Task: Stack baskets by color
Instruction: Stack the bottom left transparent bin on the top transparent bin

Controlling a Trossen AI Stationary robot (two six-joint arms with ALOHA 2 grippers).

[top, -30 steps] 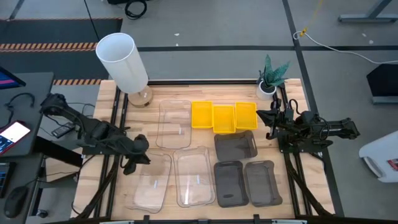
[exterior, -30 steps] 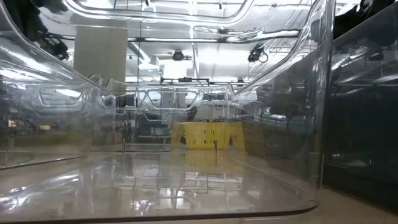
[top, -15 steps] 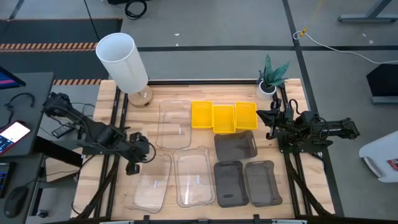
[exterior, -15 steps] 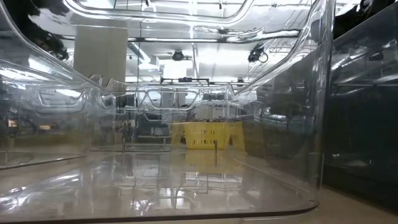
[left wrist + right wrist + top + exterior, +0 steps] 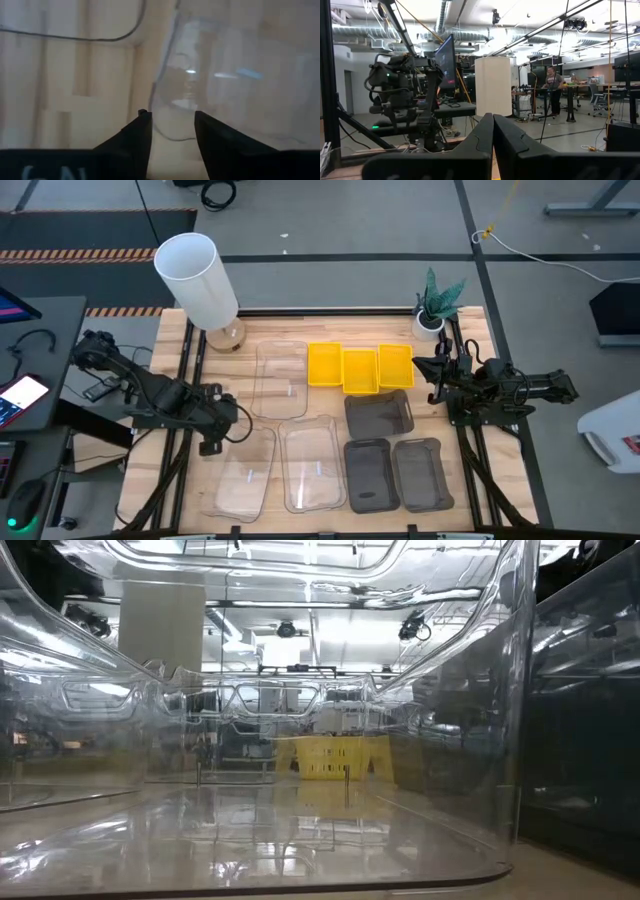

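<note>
Three clear baskets lie on the wooden table: one far (image 5: 280,378), one near left (image 5: 240,475), one near centre (image 5: 313,463). Behind them three yellow baskets (image 5: 360,368) stand in a row. Three dark grey baskets (image 5: 380,415) (image 5: 370,473) (image 5: 422,473) rest at the right. My left gripper (image 5: 213,438) hangs open, pointing steeply down over the far left corner of the near-left clear basket; in the left wrist view its fingertips (image 5: 172,120) stand on either side of that basket's rim (image 5: 159,95). My right gripper (image 5: 425,370) waits shut (image 5: 493,125) at the table's right, raised and level.
A tall white cylinder (image 5: 198,278) stands at the far left corner and a small potted plant (image 5: 432,310) at the far right. The low view looks through a clear basket's wall (image 5: 500,720) toward a yellow basket (image 5: 330,755). A person (image 5: 554,92) stands far off in the room.
My left arm has raised its wrist and tipped the gripper to point more steeply down, staying over the far left corner of the near-left clear basket. The baskets have kept their places.
</note>
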